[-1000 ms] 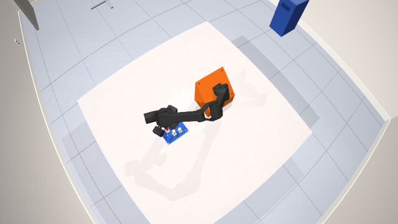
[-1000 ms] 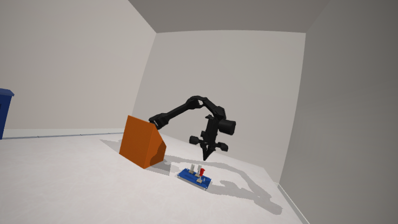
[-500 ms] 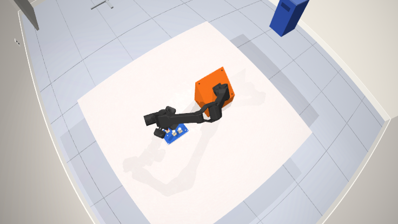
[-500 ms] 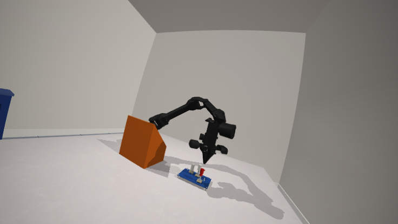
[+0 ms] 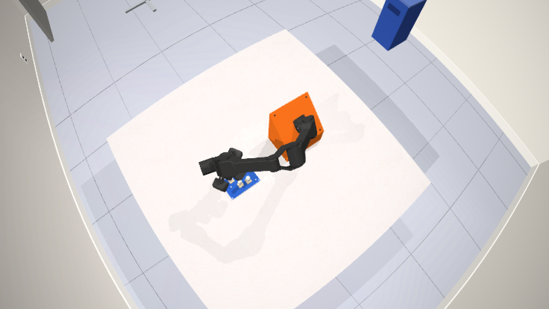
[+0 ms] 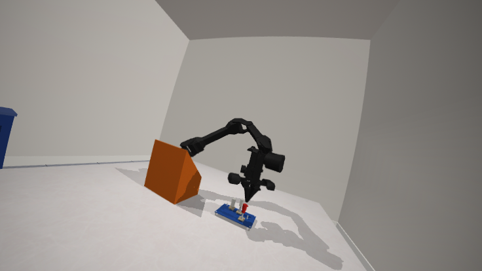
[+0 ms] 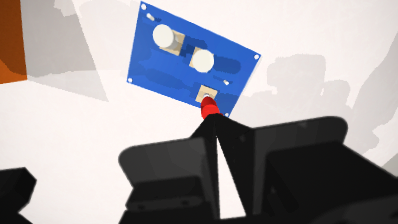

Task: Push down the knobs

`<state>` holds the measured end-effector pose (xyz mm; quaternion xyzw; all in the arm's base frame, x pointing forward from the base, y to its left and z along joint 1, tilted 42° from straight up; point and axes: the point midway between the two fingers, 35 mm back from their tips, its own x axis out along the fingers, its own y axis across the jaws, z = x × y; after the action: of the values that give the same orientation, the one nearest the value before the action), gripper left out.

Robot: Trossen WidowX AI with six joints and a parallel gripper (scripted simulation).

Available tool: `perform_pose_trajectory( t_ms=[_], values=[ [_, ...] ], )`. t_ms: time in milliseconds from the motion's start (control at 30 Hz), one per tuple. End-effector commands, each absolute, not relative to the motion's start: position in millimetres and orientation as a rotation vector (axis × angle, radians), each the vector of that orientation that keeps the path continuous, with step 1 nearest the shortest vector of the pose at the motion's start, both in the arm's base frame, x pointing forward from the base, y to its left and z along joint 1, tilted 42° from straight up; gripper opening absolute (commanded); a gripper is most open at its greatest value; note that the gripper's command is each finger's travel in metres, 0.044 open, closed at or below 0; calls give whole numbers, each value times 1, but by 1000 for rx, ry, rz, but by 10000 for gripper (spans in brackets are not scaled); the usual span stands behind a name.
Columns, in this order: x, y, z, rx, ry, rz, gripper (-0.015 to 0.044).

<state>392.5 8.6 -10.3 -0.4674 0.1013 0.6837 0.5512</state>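
Gripper (image 6: 247,201) (image 7: 213,118) closed, empty — its tips obscure the red knob's (image 6: 244,207) (image 7: 210,108) edge.

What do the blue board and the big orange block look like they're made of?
The blue board: probably plastic or fibreglass with a smooth finish, being thin, flat and evenly coloured. The orange block: perhaps painted metal or plastic, judging by its even colour and crisp edges.
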Motion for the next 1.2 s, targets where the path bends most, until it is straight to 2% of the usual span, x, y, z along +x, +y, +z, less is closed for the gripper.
perform_pose_trajectory(
  t_ms=[0,1167],
  values=[
    [391,13,-16,-1095,243,1617,0],
    [392,16,-20,-1095,243,1617,0]
  ],
)
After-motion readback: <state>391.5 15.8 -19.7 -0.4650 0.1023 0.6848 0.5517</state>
